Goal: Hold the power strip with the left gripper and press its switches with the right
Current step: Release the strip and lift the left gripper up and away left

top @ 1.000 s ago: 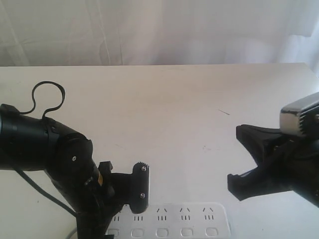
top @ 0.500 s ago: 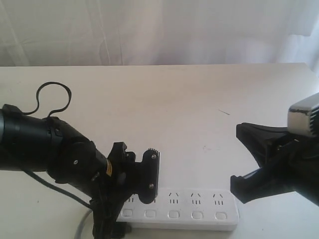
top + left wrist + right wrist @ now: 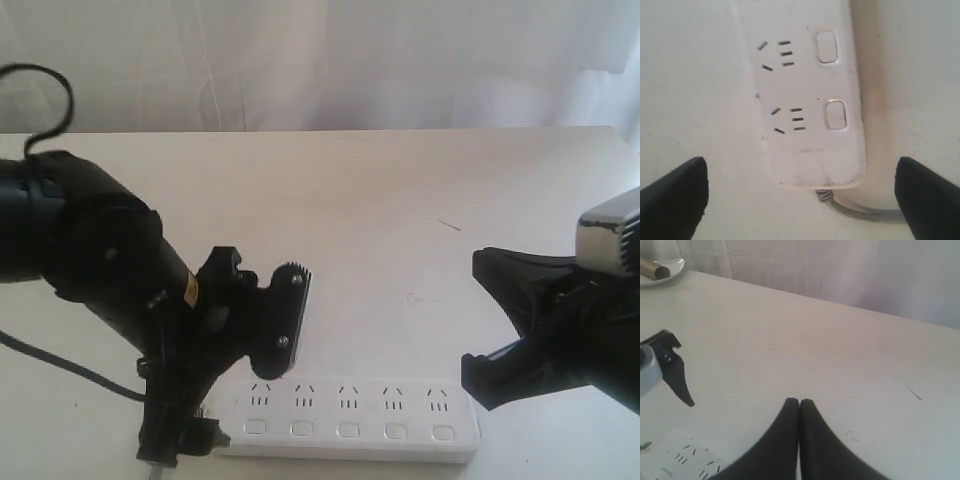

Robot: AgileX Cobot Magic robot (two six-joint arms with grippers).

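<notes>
The white power strip (image 3: 350, 415) lies flat near the table's front edge, its row of small white switches (image 3: 348, 431) along the near side. My left gripper (image 3: 250, 310) hangs open just above the strip's left, cord end. In the left wrist view its two dark fingertips (image 3: 672, 195) stand wide on either side of that rounded end (image 3: 812, 172) and touch nothing; two switches (image 3: 836, 115) show there. My right gripper (image 3: 500, 315) hovers off the strip's right end, above the table. Its fingers (image 3: 799, 405) are pressed together, holding nothing.
The grey cord (image 3: 865, 212) leaves the strip's left end and runs off the table front. A white dish with a brown roll (image 3: 660, 270) sits far back. A white curtain (image 3: 320, 60) hangs behind the table's far edge.
The power strip now lies farther from the front edge and shows whole. My left arm has risen and its jaws have spread wider above the strip's end. The right gripper has barely moved.
</notes>
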